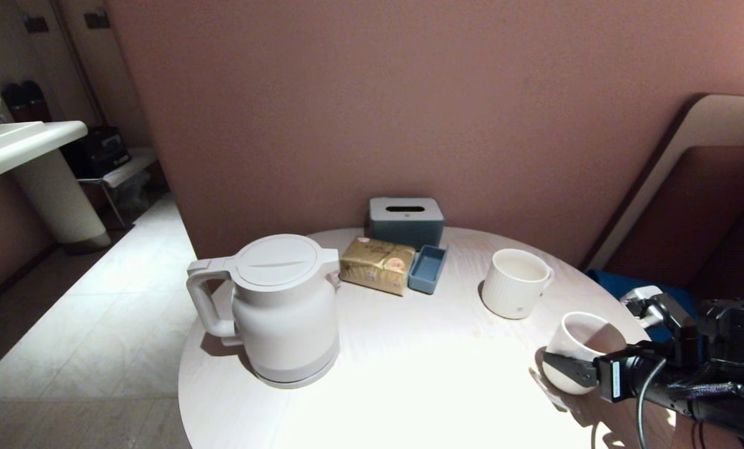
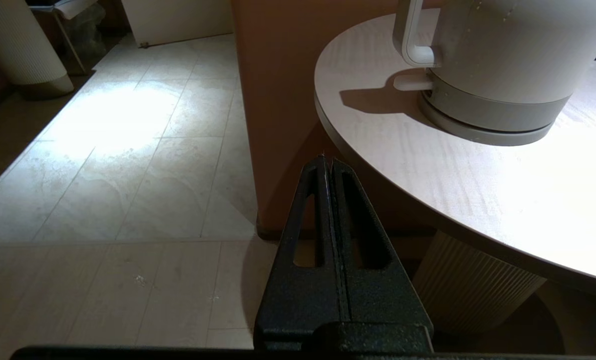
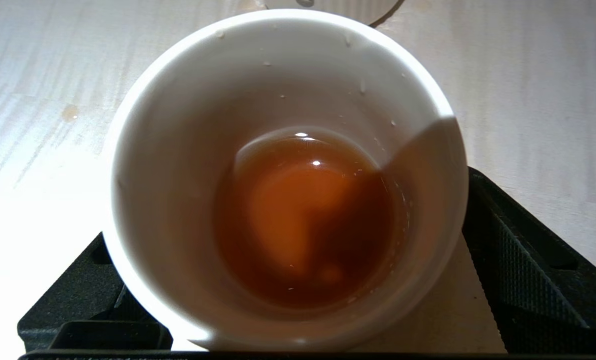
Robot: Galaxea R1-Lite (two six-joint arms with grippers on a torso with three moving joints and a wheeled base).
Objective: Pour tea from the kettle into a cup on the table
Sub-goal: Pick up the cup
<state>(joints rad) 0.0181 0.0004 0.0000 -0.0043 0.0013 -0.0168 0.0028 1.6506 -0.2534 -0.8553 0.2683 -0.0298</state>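
Broad bare table (image 1: pixel 409 368) between kettle (image 1: pixel 284 312) and cup (image 1: pixel 574 349); ribbed mug (image 1: pixel 515 284) just behind cup.

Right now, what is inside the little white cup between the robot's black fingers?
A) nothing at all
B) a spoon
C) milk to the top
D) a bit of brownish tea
D: the right wrist view shows the cup holding a shallow pool of amber tea at the bottom.

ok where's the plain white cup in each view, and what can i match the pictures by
head view: the cup stands near the table's right edge, at the right hand, below the ribbed mug.
left wrist view: not in it; only the kettle and the shut left hand show.
right wrist view: it fills the picture, tea inside, between the hand's fingers.
shared landmark: the table, its pale grained top in all three.
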